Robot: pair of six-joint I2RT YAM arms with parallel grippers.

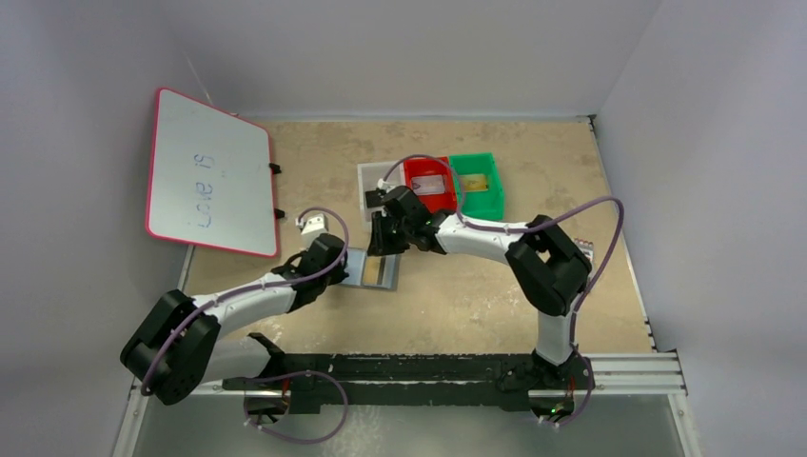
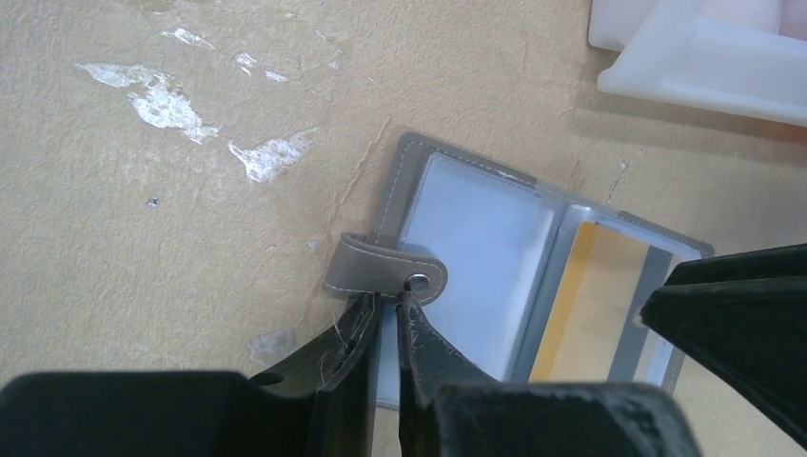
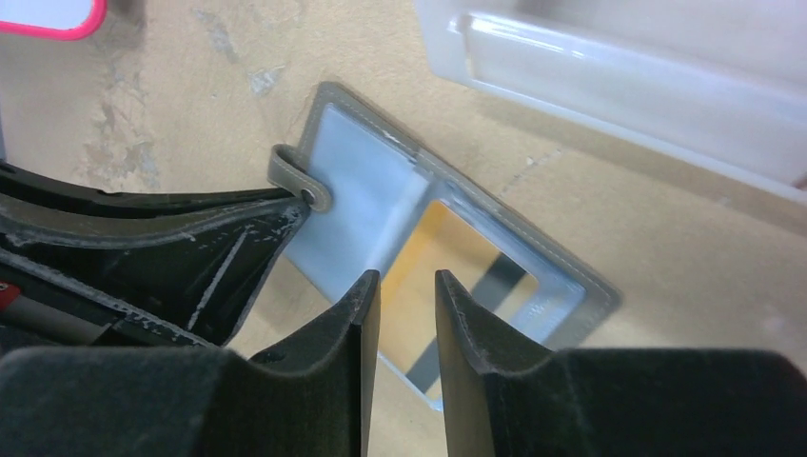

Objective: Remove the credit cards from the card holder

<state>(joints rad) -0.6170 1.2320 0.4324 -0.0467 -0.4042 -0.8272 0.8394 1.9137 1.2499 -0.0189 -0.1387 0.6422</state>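
Top external view gave you the white board with a pink rim (image 1: pixel 209 176), lying tilted at the far left of the tan table (image 1: pixel 457 286). Next along was your left gripper (image 1: pixel 338 265), and just beside it the small grey bifold card holder (image 1: pixel 374 270), open and flat on the table between your two grippers.

Left wrist view brought it closer. The left gripper's jaws were drawn to a thin slit with nothing seen between them, their tips right at the grey strap tab (image 2: pixel 381 267) with its metal snap, on the card holder's left edge. The left pocket looked shiny and bluish. The right pocket held the gold-yellow card (image 2: pixel 585 305), tucked inside.

Over that side sat your right gripper (image 1: pixel 381 246). Right wrist view showed its jaws parted only narrowly and holding nothing, tips over the gold-yellow card and its dark stripe. They weren't touching it.

Further right and behind, a white plastic tray (image 1: pixel 364 190), a red plastic tray (image 1: pixel 423 163) and a green plastic tray (image 1: pixel 476 159) stood side by side.
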